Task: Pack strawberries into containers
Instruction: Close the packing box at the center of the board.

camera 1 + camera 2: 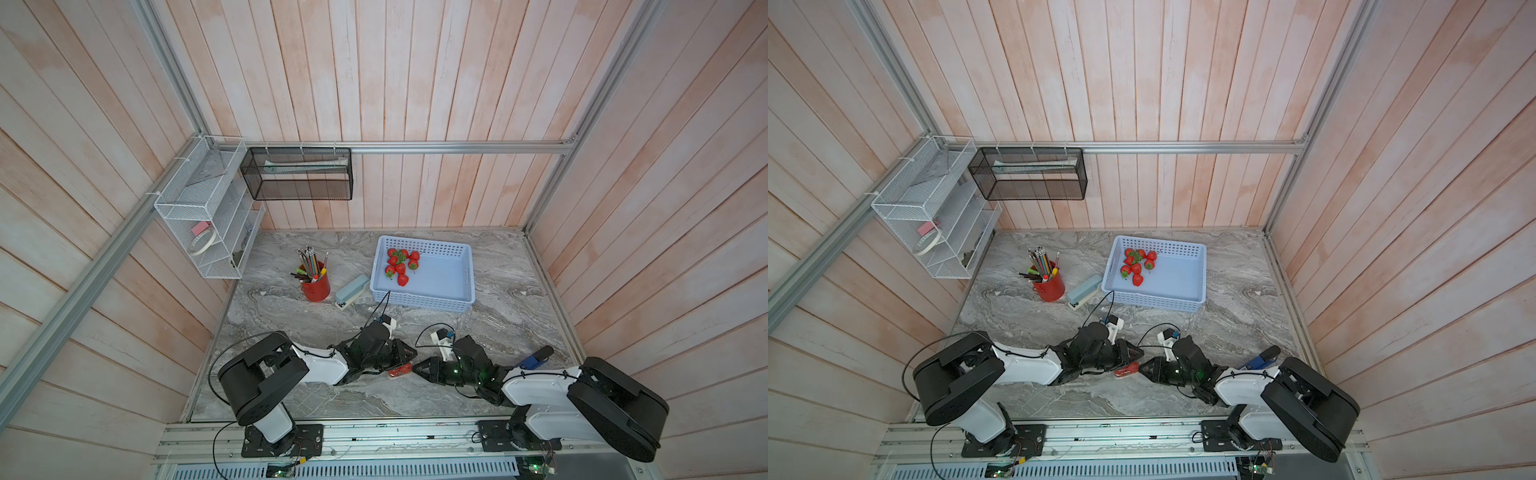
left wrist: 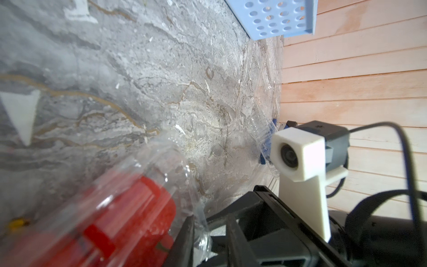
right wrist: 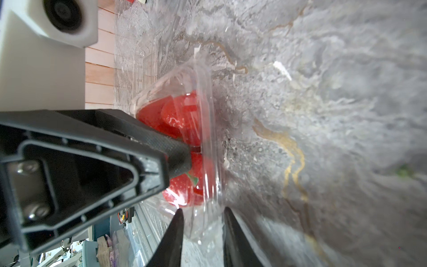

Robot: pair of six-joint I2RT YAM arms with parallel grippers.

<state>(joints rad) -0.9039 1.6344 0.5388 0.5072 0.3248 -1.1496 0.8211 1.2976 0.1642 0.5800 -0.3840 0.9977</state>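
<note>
- ok so the clamshell (image 1: 400, 370) sits near the front edge of the counter (image 1: 291, 332), roughly midway along, and both arms meet right at it
- left gripper (image 1: 409, 357) is squeezed together, and in the right wrist view it looks like it's pinching the thin rim; right gripper (image 3: 202, 211) has its fingers apart, straddling the clear flange without biting it
- my read: this is the lid-closing bit. I'd let the left one just hold steady, bring the right down on the flange only, and press till it snaps. Go gentle, that plastic probably buckles easily and the fruit is right under it
- counts: eight strawberries (image 1: 401, 266) lie loose in the blue basket (image 1: 419, 302) toward the back edge; the boxed berries (image 3: 175, 115) look like three or four, too smeared to be sure
- clear boxes: the filled one, plus a spare clear box (image 2: 263, 97) by the right edge; beyond that I can't tell
- also one red pencil cup (image 1: 316, 286) and one stapler (image 1: 351, 291)
</note>
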